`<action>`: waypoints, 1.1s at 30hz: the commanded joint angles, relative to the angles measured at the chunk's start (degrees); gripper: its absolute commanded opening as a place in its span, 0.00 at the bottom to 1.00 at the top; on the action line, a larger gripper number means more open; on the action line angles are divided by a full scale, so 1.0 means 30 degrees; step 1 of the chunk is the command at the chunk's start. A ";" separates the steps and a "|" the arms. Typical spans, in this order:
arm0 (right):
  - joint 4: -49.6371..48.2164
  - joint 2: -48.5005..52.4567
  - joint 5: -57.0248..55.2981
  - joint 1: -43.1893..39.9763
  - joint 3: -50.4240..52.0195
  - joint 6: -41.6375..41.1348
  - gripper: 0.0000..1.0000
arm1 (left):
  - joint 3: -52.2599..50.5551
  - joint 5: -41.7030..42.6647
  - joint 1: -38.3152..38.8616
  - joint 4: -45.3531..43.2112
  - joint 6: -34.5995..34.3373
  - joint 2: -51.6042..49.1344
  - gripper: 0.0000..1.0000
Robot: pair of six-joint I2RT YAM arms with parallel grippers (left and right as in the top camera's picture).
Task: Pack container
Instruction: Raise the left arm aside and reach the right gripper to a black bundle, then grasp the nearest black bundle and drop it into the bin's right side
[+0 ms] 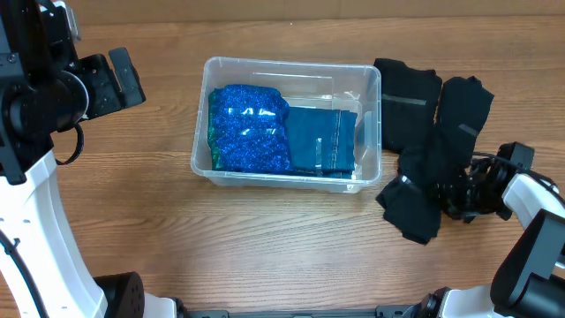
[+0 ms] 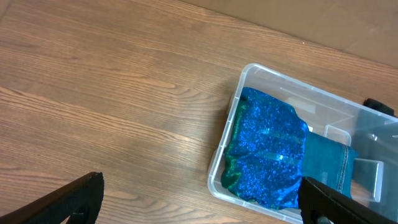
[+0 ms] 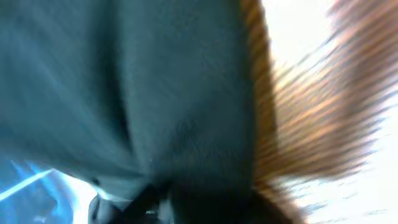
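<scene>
The clear plastic container (image 1: pixel 199 164) stands mid-table. It holds a sparkly blue bundle (image 1: pixel 249 128) on its left and a folded teal denim piece (image 1: pixel 320 140) on its right. A black garment (image 1: pixel 433 124) lies crumpled just right of the container. My right gripper (image 1: pixel 457 193) is low at the garment's lower right edge and buried in it. In the blurred right wrist view, dark cloth (image 3: pixel 155 93) bunches at the jaws (image 3: pixel 155 199). My left gripper (image 1: pixel 128 78) is open and empty, high and left of the container (image 2: pixel 231 109), with its fingers wide apart (image 2: pixel 200 190).
Bare wooden tabletop (image 1: pixel 265 247) surrounds the container. The sparkly bundle (image 2: pixel 267 149) and the denim (image 2: pixel 326 162) also show in the left wrist view. The left arm's white link (image 1: pixel 40 203) runs down the left edge.
</scene>
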State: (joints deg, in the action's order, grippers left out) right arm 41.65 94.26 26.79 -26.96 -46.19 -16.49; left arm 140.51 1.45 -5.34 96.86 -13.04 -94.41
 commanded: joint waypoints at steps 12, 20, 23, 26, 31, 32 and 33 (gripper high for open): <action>0.6572 -0.6433 0.3825 0.0393 -0.5049 0.1676 0.04 | 0.0044 -0.0182 -0.0095 -0.0029 0.0495 -0.0066 1.00; 0.3577 -1.0615 0.6455 0.5085 -0.6790 -0.0918 0.04 | 0.0044 -0.0182 -0.0095 -0.0022 0.0495 -0.0066 1.00; 0.1719 -1.0280 0.6353 0.7708 -0.6732 -0.2149 0.04 | 0.0044 -0.0182 -0.0102 -0.0022 0.0495 -0.0066 1.00; -0.0408 -0.9311 0.4998 1.0404 -0.6732 -0.3759 0.04 | 0.0044 -0.0189 -0.0095 -0.0029 0.0495 -0.0066 1.00; -0.4291 -0.6404 0.2586 1.3814 -0.6732 -0.6594 0.04 | 0.0044 -0.0182 -0.0102 -0.0022 0.0495 -0.0066 1.00; -0.4976 -0.5676 0.2361 1.4331 -0.6732 -0.6768 0.04 | 0.0044 -0.0182 -0.0095 -0.0022 0.0495 -0.0066 1.00; -0.5085 -0.5042 0.1472 1.4659 -0.6732 -0.7504 0.04 | 0.0044 -0.0182 -0.0095 -0.0022 0.0495 -0.0066 1.00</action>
State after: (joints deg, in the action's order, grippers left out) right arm 28.95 74.63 37.19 13.85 -65.87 -31.86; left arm 140.51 1.43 -5.34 96.86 -13.04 -94.41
